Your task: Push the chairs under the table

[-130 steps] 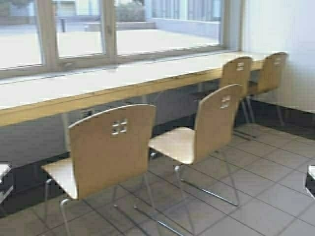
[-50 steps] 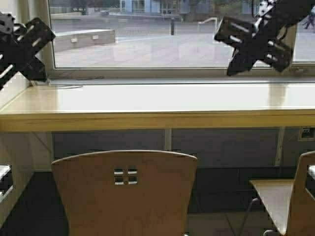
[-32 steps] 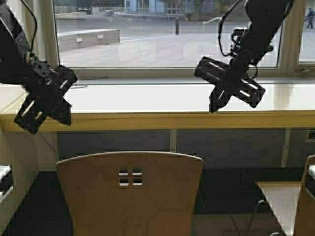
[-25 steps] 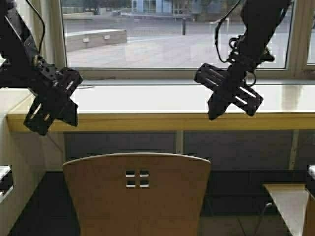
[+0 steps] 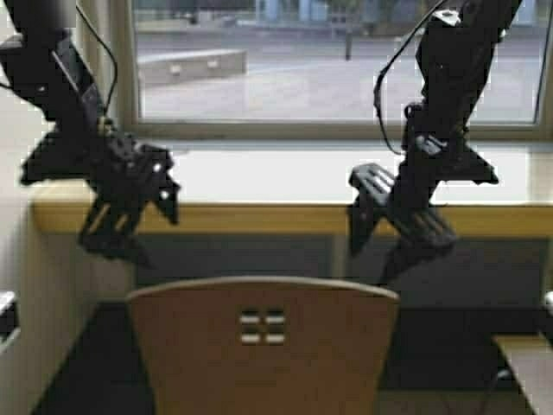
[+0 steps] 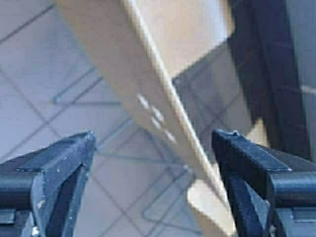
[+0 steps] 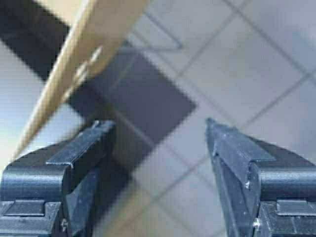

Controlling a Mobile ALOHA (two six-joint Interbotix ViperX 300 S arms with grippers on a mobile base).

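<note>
A tan plywood chair (image 5: 263,346) with four small square holes stands straight in front of me, its backrest filling the lower middle of the high view. Behind it runs the long table (image 5: 259,218) with a pale top and yellowish front edge. My left gripper (image 5: 117,233) hangs open above the backrest's left end, my right gripper (image 5: 393,246) open above its right end; neither touches it. The left wrist view looks down on the backrest's top edge (image 6: 163,113) between open fingers (image 6: 64,163). The right wrist view shows that backrest (image 7: 74,74) off to one side.
A second chair's seat (image 5: 531,359) shows at the right edge. A pale wall (image 5: 34,294) closes the left side next to the table's end. A large window (image 5: 328,60) runs behind the table. Grey floor tiles (image 7: 247,64) lie below.
The robot has driven closer; chair and table loom larger. Both arms have come down from in front of the window to just above the backrest's two ends.
</note>
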